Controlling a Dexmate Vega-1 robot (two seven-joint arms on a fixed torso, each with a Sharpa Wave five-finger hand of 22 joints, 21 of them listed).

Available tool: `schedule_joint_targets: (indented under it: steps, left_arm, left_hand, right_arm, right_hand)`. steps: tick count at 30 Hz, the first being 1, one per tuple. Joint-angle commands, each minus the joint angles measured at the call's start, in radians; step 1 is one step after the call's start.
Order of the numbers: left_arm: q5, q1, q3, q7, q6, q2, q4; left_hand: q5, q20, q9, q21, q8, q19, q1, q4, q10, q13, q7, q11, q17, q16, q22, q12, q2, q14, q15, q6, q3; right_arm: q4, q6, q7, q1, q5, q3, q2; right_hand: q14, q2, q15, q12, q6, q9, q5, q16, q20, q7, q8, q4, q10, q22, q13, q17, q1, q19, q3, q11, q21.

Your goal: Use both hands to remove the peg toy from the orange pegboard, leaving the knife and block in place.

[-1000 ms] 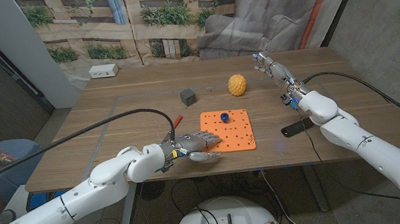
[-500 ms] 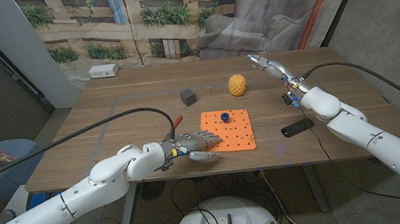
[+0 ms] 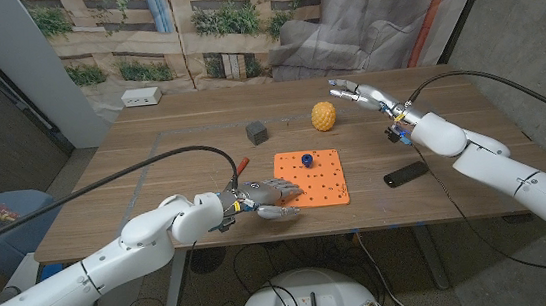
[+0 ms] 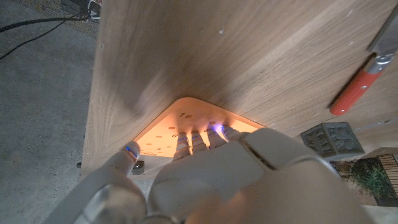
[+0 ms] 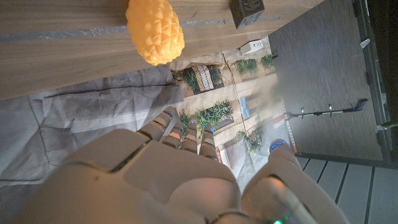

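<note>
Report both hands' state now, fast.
Left hand: open, fingers pressing the flat orange pegboard, holding nothing.
Right hand: open, raised beside the yellow pineapple toy, holding nothing.

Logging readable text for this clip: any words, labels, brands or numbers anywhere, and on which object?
No text can be read in these pictures.
Block: relief pattern on its faces, no legible characters.
Pegboard: holes only, no print.
White box at the table's far left corner: too small to read.
Black device near the right arm: no visible marking.

White rounded arm shells, grey-fingered left hand (image 3: 265, 199), trailing black cables.
</note>
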State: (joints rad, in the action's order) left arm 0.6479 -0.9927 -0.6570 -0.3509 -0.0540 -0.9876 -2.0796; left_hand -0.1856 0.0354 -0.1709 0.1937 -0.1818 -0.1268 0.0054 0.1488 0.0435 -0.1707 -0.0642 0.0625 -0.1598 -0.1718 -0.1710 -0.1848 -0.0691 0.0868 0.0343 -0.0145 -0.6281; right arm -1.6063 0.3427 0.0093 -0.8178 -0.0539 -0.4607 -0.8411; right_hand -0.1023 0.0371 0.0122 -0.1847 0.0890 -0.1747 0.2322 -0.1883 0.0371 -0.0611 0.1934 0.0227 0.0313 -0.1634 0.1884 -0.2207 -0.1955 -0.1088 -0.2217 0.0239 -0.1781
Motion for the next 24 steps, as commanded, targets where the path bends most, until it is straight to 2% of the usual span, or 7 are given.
schedule_joint_targets:
  steps: [1,6,13,20,24]
  left_arm:
    - [-0.017,0.021,-0.001,-0.005,0.017,0.001,0.028]
    - [-0.024,0.028,-0.001,-0.012,0.022,0.000,0.033]
    - [-0.029,0.035,-0.004,-0.021,0.022,0.001,0.036]
    - [-0.039,0.036,-0.003,-0.020,0.023,0.001,0.040]
    - [-0.046,0.037,-0.003,-0.022,0.027,-0.003,0.042]
  left_hand:
    - [-0.006,0.173,0.000,0.004,-0.004,0.008,0.013,-0.006,-0.006,-0.001,-0.003,0.003,-0.007,-0.005,-0.001,-0.002,-0.092,-0.003,0.067,-0.011,-0.006]
    - [-0.006,0.173,0.000,0.004,-0.004,0.009,0.013,-0.007,-0.007,-0.001,-0.002,0.003,-0.007,-0.005,-0.001,-0.003,-0.091,-0.004,0.068,-0.013,-0.007]
    - [-0.006,0.173,-0.001,0.004,-0.004,0.013,0.014,-0.009,-0.010,-0.001,-0.002,0.004,-0.007,-0.005,-0.001,-0.003,-0.091,-0.006,0.068,-0.014,-0.008]
    - [-0.006,0.173,-0.001,0.004,-0.003,0.015,0.015,-0.011,-0.010,-0.001,-0.002,0.005,-0.007,-0.005,-0.001,-0.003,-0.092,-0.008,0.068,-0.014,-0.010]
    - [-0.006,0.173,-0.001,0.004,-0.004,0.017,0.016,-0.011,-0.011,-0.001,-0.002,0.004,-0.007,-0.005,-0.001,-0.003,-0.093,-0.008,0.067,-0.016,-0.012]
  right_arm:
    - [-0.122,-0.103,0.043,0.010,-0.114,-0.013,-0.067]
    - [-0.170,-0.144,0.068,0.013,-0.147,-0.014,-0.092]
    - [-0.242,-0.211,0.115,0.011,-0.186,-0.011,-0.133]
    - [-0.304,-0.267,0.196,0.036,-0.231,-0.026,-0.165]
    - [-0.320,-0.279,0.249,0.063,-0.253,-0.043,-0.171]
  right_hand:
    - [-0.023,-0.003,-0.003,0.003,-0.007,-0.005,-0.008,0.004,0.004,-0.013,-0.006,0.016,-0.018,-0.003,0.002,0.000,-0.014,0.014,-0.004,0.014,0.000]
    - [-0.031,-0.007,-0.016,0.005,-0.012,-0.007,-0.014,0.002,-0.004,-0.018,-0.006,0.030,-0.034,-0.003,0.003,0.001,-0.026,0.021,-0.006,0.013,0.000]
    - [-0.030,-0.015,-0.018,0.003,-0.024,-0.008,-0.023,-0.005,-0.004,-0.024,-0.005,0.057,-0.049,-0.003,0.004,0.003,-0.055,0.015,-0.014,0.017,-0.004]
    - [-0.044,-0.018,-0.041,0.001,-0.042,-0.012,-0.036,-0.008,-0.021,-0.044,-0.001,0.113,-0.078,-0.003,0.005,0.005,-0.128,0.021,-0.041,0.008,-0.005]
    - [-0.052,-0.016,-0.058,0.000,-0.052,-0.013,-0.035,-0.008,-0.039,-0.052,0.000,0.132,-0.092,-0.003,0.006,0.006,-0.159,0.022,-0.054,0.005,-0.005]
